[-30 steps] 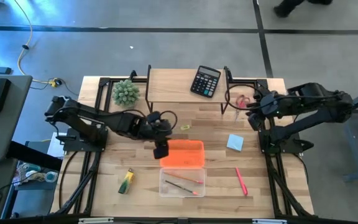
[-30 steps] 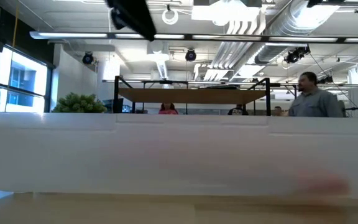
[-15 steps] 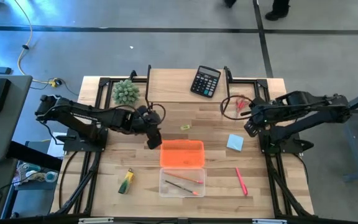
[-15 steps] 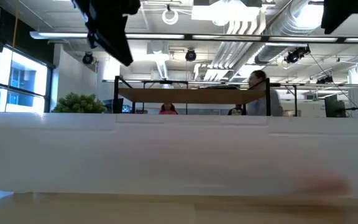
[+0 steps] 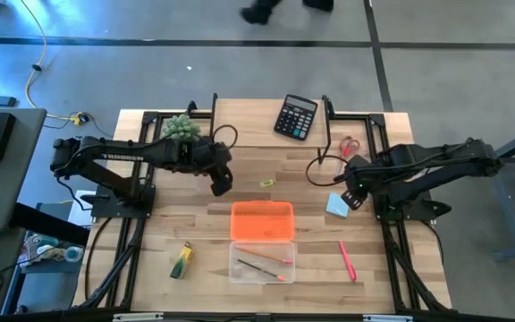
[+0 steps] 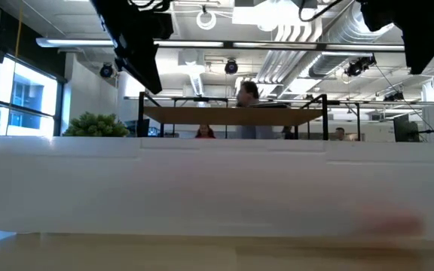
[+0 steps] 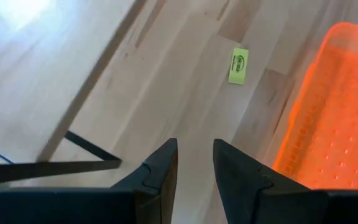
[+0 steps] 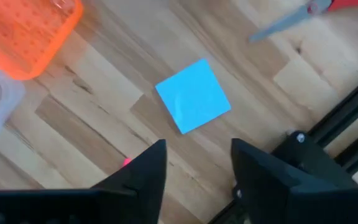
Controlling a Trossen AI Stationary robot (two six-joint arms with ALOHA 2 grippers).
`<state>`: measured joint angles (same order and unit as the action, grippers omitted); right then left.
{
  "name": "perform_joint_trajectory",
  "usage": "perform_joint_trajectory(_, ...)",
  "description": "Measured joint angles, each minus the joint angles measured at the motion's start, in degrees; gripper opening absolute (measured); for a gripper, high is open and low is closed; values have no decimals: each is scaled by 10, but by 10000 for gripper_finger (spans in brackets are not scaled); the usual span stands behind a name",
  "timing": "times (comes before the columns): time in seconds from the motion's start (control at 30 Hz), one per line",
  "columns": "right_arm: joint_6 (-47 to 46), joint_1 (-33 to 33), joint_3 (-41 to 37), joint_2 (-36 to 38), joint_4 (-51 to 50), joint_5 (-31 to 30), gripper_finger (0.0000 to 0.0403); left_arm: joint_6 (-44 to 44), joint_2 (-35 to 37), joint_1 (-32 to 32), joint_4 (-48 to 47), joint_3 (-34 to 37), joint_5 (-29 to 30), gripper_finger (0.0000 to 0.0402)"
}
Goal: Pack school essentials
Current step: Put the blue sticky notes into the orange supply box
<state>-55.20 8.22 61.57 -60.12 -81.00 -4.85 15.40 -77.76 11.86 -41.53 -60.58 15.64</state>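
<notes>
We are hovering our right end effector (image 5: pixel 350 197), fingers parted and empty, well above the light-blue note pad (image 8: pixel 193 95) on the table (image 5: pixel 311 161); our left end effector (image 7: pixel 194 163) (narrowly parted, empty) is hanging near the tiny yellow piece (image 7: pixel 238 66).

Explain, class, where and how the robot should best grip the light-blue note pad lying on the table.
The note pad lies flat on the table, turned like a diamond, well clear of the orange lid. Probably best: the right end effector, open well above it, comes straight down from above and pinches two opposite straight edges, fingers turned to match its diagonal pose. Being thin and flat, it offers no other hold.
</notes>
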Motion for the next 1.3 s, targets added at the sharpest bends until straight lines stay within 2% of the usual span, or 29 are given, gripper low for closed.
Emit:
perform_joint_trajectory(0.27,0,-4,-14,-43,4,26,275,-74,0,56,16,0,-81,91)
perform_joint_trajectory(0.4,2,-4,-14,-74,6,34,304,-108,0,74,18,0,-100,91)
perform_joint_trajectory(0.8,180,-3,-14,-177,93,51,310,-171,0,100,18,0,-111,91)
perform_joint_trajectory(1.3,175,-2,-14,-268,90,25,309,-127,0,100,24,0,-107,91)
